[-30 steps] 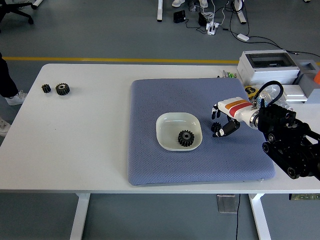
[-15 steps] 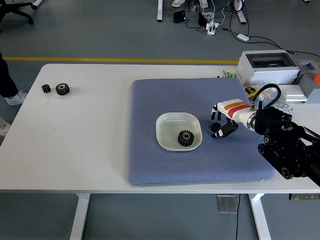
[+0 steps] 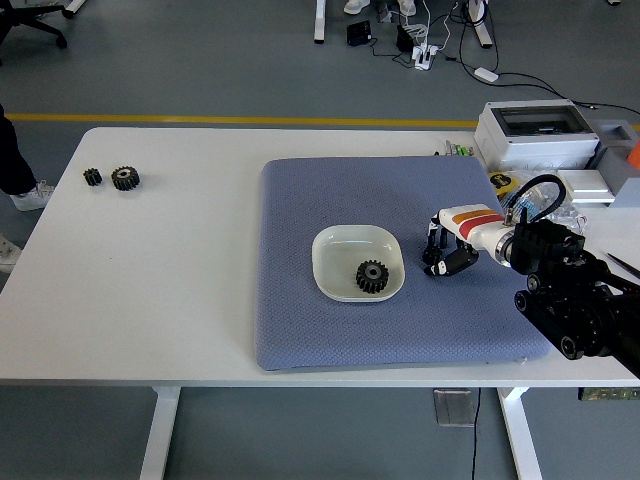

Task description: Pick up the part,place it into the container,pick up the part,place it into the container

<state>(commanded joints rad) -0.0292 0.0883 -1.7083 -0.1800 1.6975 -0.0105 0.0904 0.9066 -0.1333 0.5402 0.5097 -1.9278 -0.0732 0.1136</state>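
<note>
A white bowl (image 3: 334, 250) sits in the middle of the blue-grey mat (image 3: 330, 190). One black gear (image 3: 372, 277) lies inside it, near its front right corner. My right hand (image 3: 441, 255), white with an orange stripe on its back, hangs low over the mat just right of the bowl and does not touch it. Something dark shows under the hand; I cannot tell whether it is a part. Two more black gears lie far off at the table's back left: a small gear (image 3: 92, 177) and a larger gear (image 3: 125, 178). The left arm is out of sight.
A white box (image 3: 535, 130) and some small items stand at the table's back right, beyond the mat. A person's dark leg and shoe (image 3: 20, 180) show at the left edge. My black right forearm (image 3: 575, 300) crosses the mat's right edge.
My right hand has sunk lower toward the mat and drifted slightly right and nearer. The bowl and the gears have not moved.
</note>
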